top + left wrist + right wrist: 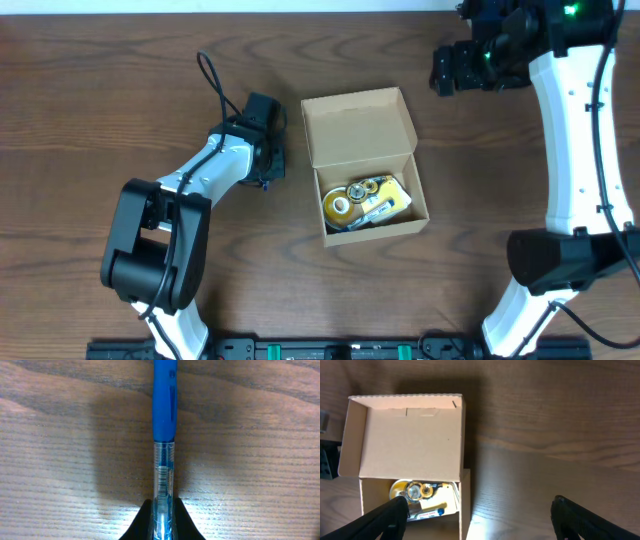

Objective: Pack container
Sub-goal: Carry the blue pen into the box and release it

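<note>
Your left arm [205, 170] runs from its base at the lower left edge, folds at the elbow and reaches slantwise up and right, ending just beside the left wall of the box [358, 125]. Your left gripper [163, 515] is clamped on a pen [164, 420]. Its two dark fingers pinch the clear end of the barrel, and the blue part points toward the top of the left wrist view.

Your right arm [575, 130] stands tall along the right side and bends over at the top. Your right gripper [480, 505] hangs spread wide with nothing between its fingers, looking down past the box's right wall.

The box sits mid-table [100, 100], between the two arms, with its lid folded back toward the far edge. Yellow tape rolls [342, 204] and a few small items lie inside.

From overhead, the pen is hidden under your left gripper. In the left wrist view its blue end is cut off at the top of the frame, and you cannot tell whether it rests on the wood or hangs just above it. The small items beside the rolls are too small to name. In the right wrist view the box's near end is cut off at the bottom edge.
</note>
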Robot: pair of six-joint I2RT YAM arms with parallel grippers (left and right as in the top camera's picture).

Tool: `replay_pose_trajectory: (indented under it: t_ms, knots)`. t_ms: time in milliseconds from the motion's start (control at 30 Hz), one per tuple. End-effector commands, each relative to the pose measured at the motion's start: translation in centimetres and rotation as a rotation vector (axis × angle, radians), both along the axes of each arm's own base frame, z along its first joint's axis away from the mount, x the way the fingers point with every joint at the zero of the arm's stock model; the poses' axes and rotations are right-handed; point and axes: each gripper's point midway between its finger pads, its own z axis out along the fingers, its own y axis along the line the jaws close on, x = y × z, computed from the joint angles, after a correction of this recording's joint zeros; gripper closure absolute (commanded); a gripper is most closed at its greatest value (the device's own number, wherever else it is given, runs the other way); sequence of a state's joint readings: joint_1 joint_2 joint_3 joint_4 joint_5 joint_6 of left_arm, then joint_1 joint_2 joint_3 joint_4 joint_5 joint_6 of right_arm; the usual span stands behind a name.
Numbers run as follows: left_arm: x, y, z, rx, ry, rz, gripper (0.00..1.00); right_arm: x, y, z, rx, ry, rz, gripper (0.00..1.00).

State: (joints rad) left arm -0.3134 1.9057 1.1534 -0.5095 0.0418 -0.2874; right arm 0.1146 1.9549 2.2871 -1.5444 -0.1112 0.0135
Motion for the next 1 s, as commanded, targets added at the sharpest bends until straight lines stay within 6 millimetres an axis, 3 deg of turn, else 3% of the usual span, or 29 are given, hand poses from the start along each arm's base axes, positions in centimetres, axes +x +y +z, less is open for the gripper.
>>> replay_pose_trajectory:
  t_ms: [0,133,367,433,567,667,767,967]
  knots:
    - [-1.1,0.1,-0.3,0.007,0.059,0.001,0.94,-0.1,0.1,0.6,-0.009,-0.022,0.013,0.09]
    - [-0.2,-0.2,2.8,0.001,0.035,-0.001,0.94,0.0,-0.1,0.6,-0.018,-0.026,0.010,0.09]
    - [1.5,-1.0,11.5,-0.017,-0.084,-0.100,0.94,0.0,-0.3,0.5,-0.032,-0.026,0.005,0.09]
    - [1.2,-1.7,13.6,-0.033,-0.108,-0.160,0.94,0.0,-0.3,0.5,-0.032,-0.027,0.004,0.09]
    - [-0.5,-5.6,17.2,-0.102,-0.144,-0.384,0.93,0.0,-0.3,0.6,-0.032,-0.028,0.004,0.08]
    - [-2.6,-9.5,18.3,-0.131,-0.157,-0.608,0.92,0.0,-0.3,0.5,-0.032,-0.027,0.004,0.08]
    - [-5.1,-13.0,18.2,-0.113,-0.165,-0.796,0.92,-0.1,-0.3,0.5,-0.033,-0.023,0.004,0.09]
    - [-8.6,-15.9,17.9,-0.109,-0.159,-1.096,0.91,-0.3,-0.4,0.4,-0.033,-0.013,0.005,0.09]
